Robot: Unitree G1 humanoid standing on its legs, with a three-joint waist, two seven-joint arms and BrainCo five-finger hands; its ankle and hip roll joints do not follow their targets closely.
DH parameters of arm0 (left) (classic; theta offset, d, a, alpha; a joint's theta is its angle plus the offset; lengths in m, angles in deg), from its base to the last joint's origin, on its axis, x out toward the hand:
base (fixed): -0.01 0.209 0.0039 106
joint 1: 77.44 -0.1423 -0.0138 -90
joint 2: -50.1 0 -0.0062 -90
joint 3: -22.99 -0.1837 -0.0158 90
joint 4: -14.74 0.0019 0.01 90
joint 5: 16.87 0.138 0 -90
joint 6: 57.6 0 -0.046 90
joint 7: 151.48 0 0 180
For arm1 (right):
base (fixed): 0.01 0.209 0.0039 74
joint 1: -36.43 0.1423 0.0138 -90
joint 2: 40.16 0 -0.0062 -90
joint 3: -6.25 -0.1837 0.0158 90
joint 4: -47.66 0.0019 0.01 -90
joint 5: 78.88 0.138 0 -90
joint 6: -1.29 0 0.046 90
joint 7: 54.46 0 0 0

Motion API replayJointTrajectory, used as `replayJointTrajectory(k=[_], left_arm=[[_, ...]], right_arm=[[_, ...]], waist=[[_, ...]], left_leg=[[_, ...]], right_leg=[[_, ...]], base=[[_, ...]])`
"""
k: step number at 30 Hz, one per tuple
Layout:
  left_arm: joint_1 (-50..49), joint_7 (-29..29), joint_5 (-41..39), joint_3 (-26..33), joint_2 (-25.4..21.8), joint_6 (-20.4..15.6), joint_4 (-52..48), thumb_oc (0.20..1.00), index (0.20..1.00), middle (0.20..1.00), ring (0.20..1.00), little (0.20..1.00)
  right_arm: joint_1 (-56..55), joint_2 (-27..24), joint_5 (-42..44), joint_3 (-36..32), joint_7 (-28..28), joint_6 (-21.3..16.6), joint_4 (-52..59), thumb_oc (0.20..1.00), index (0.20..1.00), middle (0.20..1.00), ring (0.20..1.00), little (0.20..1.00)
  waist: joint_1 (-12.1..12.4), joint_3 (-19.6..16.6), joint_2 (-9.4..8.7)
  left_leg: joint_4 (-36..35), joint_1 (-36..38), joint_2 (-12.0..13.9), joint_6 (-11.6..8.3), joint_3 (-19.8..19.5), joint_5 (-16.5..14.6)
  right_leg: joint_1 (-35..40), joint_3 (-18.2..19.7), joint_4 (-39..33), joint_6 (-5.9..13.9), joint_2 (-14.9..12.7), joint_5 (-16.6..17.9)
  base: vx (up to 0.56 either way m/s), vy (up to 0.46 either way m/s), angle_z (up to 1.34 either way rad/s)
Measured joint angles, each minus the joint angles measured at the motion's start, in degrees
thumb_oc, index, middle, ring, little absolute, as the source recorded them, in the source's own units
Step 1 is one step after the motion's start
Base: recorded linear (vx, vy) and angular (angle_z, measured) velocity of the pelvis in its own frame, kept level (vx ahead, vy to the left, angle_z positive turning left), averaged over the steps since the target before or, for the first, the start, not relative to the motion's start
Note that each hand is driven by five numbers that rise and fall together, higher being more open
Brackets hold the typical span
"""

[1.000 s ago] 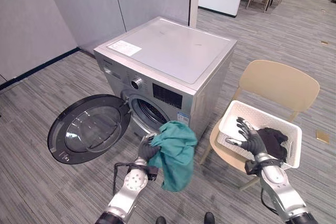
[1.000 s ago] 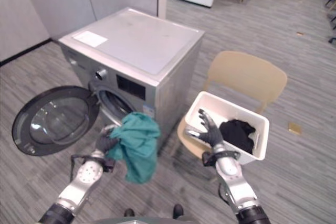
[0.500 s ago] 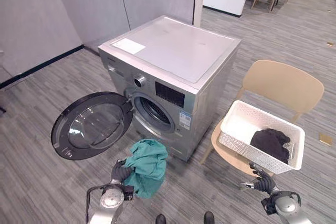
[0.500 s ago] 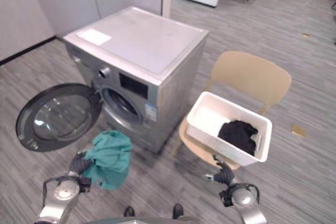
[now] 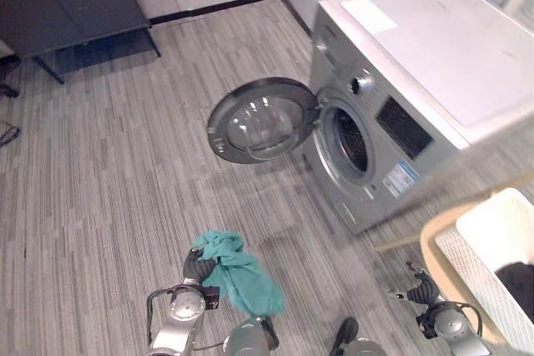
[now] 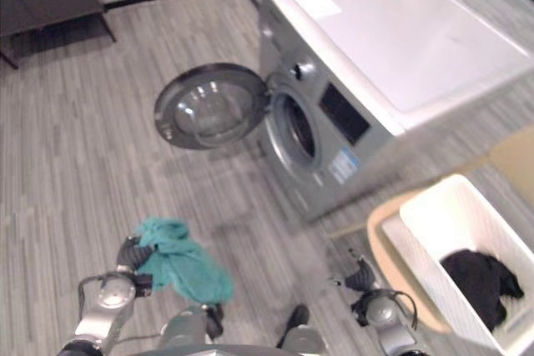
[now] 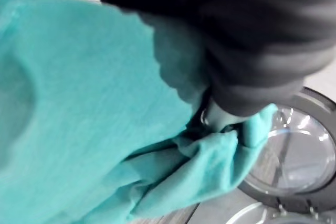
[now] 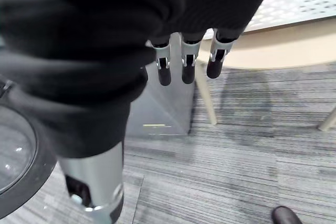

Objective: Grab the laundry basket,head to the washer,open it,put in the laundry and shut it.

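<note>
Teal garment point(image 5: 238, 271), one piece, hangs bunched in your left hand point(image 5: 198, 266), fingers clenched round it, low over the floor, well apart from the washer point(image 5: 417, 97), door point(image 5: 260, 121) open. One black garment point(image 6: 482, 283) lies in the one white basket point(image 6: 455, 239) on the chair point(image 6: 392, 243). Your right hand point(image 5: 420, 289) sits near that chair, fingers point(image 8: 183, 60) straight and released.

Left hand point(image 5: 197, 265): held low in front of the robot, forearm raised, fingers curled round a bunched teal cotton garment point(image 5: 240, 275) that drapes from the grip toward the robot's right. Right hand point(image 5: 420, 288): held low at the robot's right, forearm raised, fingers point(image 8: 188, 67) extended straight and close together, holding nothing.
</note>
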Motion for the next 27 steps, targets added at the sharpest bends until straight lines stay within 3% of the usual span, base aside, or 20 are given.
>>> replayJointTrajectory(k=[1,2,3,4,5,6,8,9,10,13,14,16,17,19,20,22,24,25,26,27], left_arm=[[0.7,0.0,0.0,-0.1,-0.8,0.0,-0.3,0.200,0.200,0.200,0.200,0.200],[1.7,-0.1,0.0,-0.1,-1.0,0.0,0.2,0.200,0.200,0.200,0.200,0.200],[2.7,-0.1,0.0,-0.1,-1.7,0.0,0.2,0.200,0.200,0.200,0.200,0.200],[3.6,-0.2,0.0,-0.1,-2.4,0.0,0.2,0.200,0.200,0.200,0.200,0.200],[4.0,-0.5,0.0,0.4,-3.7,0.0,-0.3,0.200,0.200,0.200,0.200,0.200],[3.5,-0.9,0.0,1.2,-4.2,0.0,-0.5,0.200,0.200,0.200,0.200,0.200],[3.4,-1.1,0.0,0.9,-4.1,0.0,-0.7,0.200,0.200,0.200,0.200,0.200],[3.5,-1.0,0.0,0.6,-3.3,-0.1,-1.0,0.200,0.200,0.200,0.200,0.200],[3.7,-1.0,0.0,0.5,-2.8,-0.1,-1.0,0.200,0.200,0.200,0.200,0.200],[2.7,-0.3,0.0,-0.1,-2.6,-0.1,-1.0,0.200,0.200,0.200,0.200,0.200],[2.1,-0.2,0.0,-0.1,-2.6,-0.1,-1.2,0.200,0.200,0.200,0.200,0.200],[0.0,0.5,0.1,-0.4,-1.4,0.1,-1.8,0.200,0.200,0.200,0.200,0.200],[-0.4,1.5,0.2,-1.7,-1.1,0.1,-2.4,0.200,0.200,0.200,0.200,0.200],[-0.6,2.7,0.2,-1.8,-0.3,0.1,-2.5,0.200,0.200,0.200,0.200,0.200],[-1.0,3.2,0.2,-2.2,0.1,0.1,-2.2,0.200,0.200,0.200,0.200,0.200],[-1.1,4.0,0.2,-3.8,-0.2,0.1,-2.2,0.200,0.200,0.200,0.200,0.200],[-0.6,5.1,0.3,-4.4,-0.3,0.1,-2.4,0.200,0.200,0.200,0.200,0.200],[0.7,5.4,0.3,-5.9,-1.0,0.5,-3.1,0.200,0.200,0.200,0.200,0.200],[0.5,5.7,0.4,-6.5,-1.4,0.5,-3.1,0.200,0.200,0.200,0.200,0.200],[1.3,5.9,0.6,-7.0,-2.0,0.6,-3.6,0.200,0.200,0.200,0.200,0.200]], right_arm=[[1.1,1.1,0.0,0.5,-0.1,0.0,0.3,1.000,1.000,1.000,1.000,1.000],[1.4,0.9,0.0,1.7,0.0,0.1,0.3,1.000,1.000,1.000,1.000,1.000],[1.7,0.8,0.0,3.1,0.0,0.2,1.6,1.000,1.000,1.000,1.000,1.000],[1.1,1.2,0.0,3.9,0.1,0.0,3.4,1.000,1.000,1.000,1.000,1.000],[1.2,2.0,0.0,4.8,0.2,-0.4,4.3,1.000,1.000,1.000,1.000,1.000],[2.6,2.6,0.0,5.0,0.2,-0.3,4.1,1.000,1.000,1.000,1.000,1.000],[4.6,2.1,0.0,4.8,0.1,-0.6,4.6,1.000,1.000,1.000,1.000,1.000],[4.5,1.4,0.1,4.7,0.1,-0.7,4.8,1.000,1.000,1.000,1.000,1.000],[4.7,1.4,0.2,4.7,0.2,-0.4,4.2,1.000,1.000,1.000,1.000,1.000],[2.2,1.6,0.2,4.8,0.5,-0.1,3.5,1.000,1.000,1.000,1.000,1.000],[1.9,1.5,0.1,4.8,0.6,-0.1,3.3,1.000,1.000,1.000,1.000,1.000],[1.1,1.5,0.1,4.1,1.2,0.2,1.7,1.000,1.000,1.000,1.000,1.000],[-0.2,1.6,0.1,3.1,1.3,0.1,2.0,1.000,1.000,1.000,1.000,1.000],[0.5,1.5,0.1,2.4,1.4,0.0,0.4,1.000,1.000,1.000,1.000,1.000],[1.8,1.1,0.1,2.2,1.4,-0.2,0.0,1.000,1.000,1.000,1.000,1.000],[3.1,0.1,0.2,1.6,1.2,-0.8,1.5,1.000,1.000,1.000,1.000,1.000],[4.2,-0.7,0.3,1.8,1.3,-0.7,1.9,1.000,1.000,1.000,1.000,1.000],[3.7,-0.6,0.3,1.4,1.3,-0.6,2.1,1.000,1.000,1.000,1.000,1.000],[3.7,-0.2,0.3,1.4,1.4,-0.4,1.9,1.000,1.000,1.000,1.000,1.000],[3.2,-0.2,0.3,1.7,1.3,-0.5,1.9,1.000,1.000,1.000,1.000,1.000]], waist=[[-0.3,0.0,-1.29],[-0.8,0.2,-1.12],[-2.0,0.6,-0.51],[-3.2,0.6,-0.54],[-3.0,1.2,-1.93],[-2.8,1.6,-2.43],[-3.4,3.2,-1.22],[-3.6,3.8,-0.38],[-4.5,4.7,0.87],[-4.5,4.7,0.32],[-4.5,4.7,0.48],[-4.5,4.5,1.71],[-4.9,4.3,2.04],[-4.9,4.1,1.76],[-3.9,3.5,0.99],[-4.1,2.9,1.03],[-4.6,2.8,0.89],[-6.6,2.9,-0.28],[-5.3,2.7,-1.57],[-4.9,2.6,-2.69]], left_leg=[[0.1,-0.1,-2.4,0.84,-1.6,-0.7],[0.0,0.0,-3.2,1.47,-3.4,-0.4],[-1.5,0.6,-4.4,2.12,-6.2,-0.6],[-3.3,1.3,-5.1,3.10,-8.4,-0.6],[-6.4,4.6,-6.5,3.86,-8.8,-0.2],[-7.6,6.7,-7.6,4.23,-8.7,-0.8],[-8.0,9.1,-8.2,3.39,-8.9,-0.6],[-8.0,10.1,-8.6,3.34,-11.0,-3.7],[-7.1,11.0,-8.8,2.97,-12.3,-3.2],[-7.3,15.2,-10.8,1.83,-13.9,-5.3],[-7.3,16.4,-10.9,1.64,-14.2,-6.5],[-5.5,20.5,-9.7,-0.35,-18.1,-10.7],[-1.1,20.6,-9.1,-1.65,-19.0,-11.3],[10.0,17.8,-7.3,-3.09,-16.7,-11.5],[24.2,12.3,-5.0,-4.76,-14.9,-11.5],[27.6,6.8,-3.9,-5.26,-15.0,-13.0],[21.8,4.4,-3.9,-5.62,-15.3,-13.4],[18.5,1.7,-5.7,-4.52,-18.0,-14.2],[12.2,2.9,-7.2,-3.88,-20.5,-14.0],[7.7,2.1,-8.9,-3.55,-22.5,-13.0]], right_leg=[[-2.0,3.7,5.8,-0.08,-2.8,-0.1],[-5.0,6.2,13.0,-0.10,-4.3,-0.2],[-10.3,13.2,24.3,-0.58,-4.4,-2.2],[-13.1,21.2,28.8,0.13,-0.7,-5.2],[-16.8,26.3,30.7,-0.09,3.1,-8.0],[-19.2,27.7,30.5,-0.97,5.3,-9.1],[-23.6,28.0,28.3,-2.08,9.4,-9.5],[-26.7,27.3,26.3,-1.84,11.6,-9.4],[-28.2,27.0,19.6,-1.74,13.2,-8.2],[-29.0,23.4,12.7,-3.32,12.6,-3.0],[-28.4,22.3,11.6,-3.49,12.4,-2.1],[-24.1,19.9,10.4,-6.11,12.6,3.2],[-21.4,20.5,10.2,-7.52,13.3,5.1],[-17.0,20.4,7.8,-10.20,14.7,4.6],[-13.3,22.6,4.0,-14.10,15.4,6.4],[-10.5,24.9,1.1,-14.95,16.5,6.4],[-9.5,26.4,0.8,-14.91,17.2,6.3],[-6.2,31.6,-2.4,-14.65,17.6,6.2],[-5.5,33.2,-2.7,-14.52,17.1,6.4],[-5.0,37.4,-2.6,-14.21,18.1,6.6]], base=[[0.37,0.275,0.66],[0.28,0.216,0.88],[0.20,0.138,1.03],[0.33,0.163,1.18],[0.33,0.160,0.79],[0.37,0.083,0.46],[0.28,-0.023,0.36],[0.37,-0.060,0.80],[0.25,-0.047,0.88],[0.34,-0.101,0.70],[0.46,-0.234,0.66],[0.42,-0.208,0.82],[0.25,-0.199,0.83],[0.21,-0.169,0.39],[0.15,-0.066,-0.34],[0.17,0.008,-0.72],[0.24,0.167,-0.66],[0.16,0.120,-0.56],[0.15,0.085,-1.06],[0.14,0.113,-1.90]])
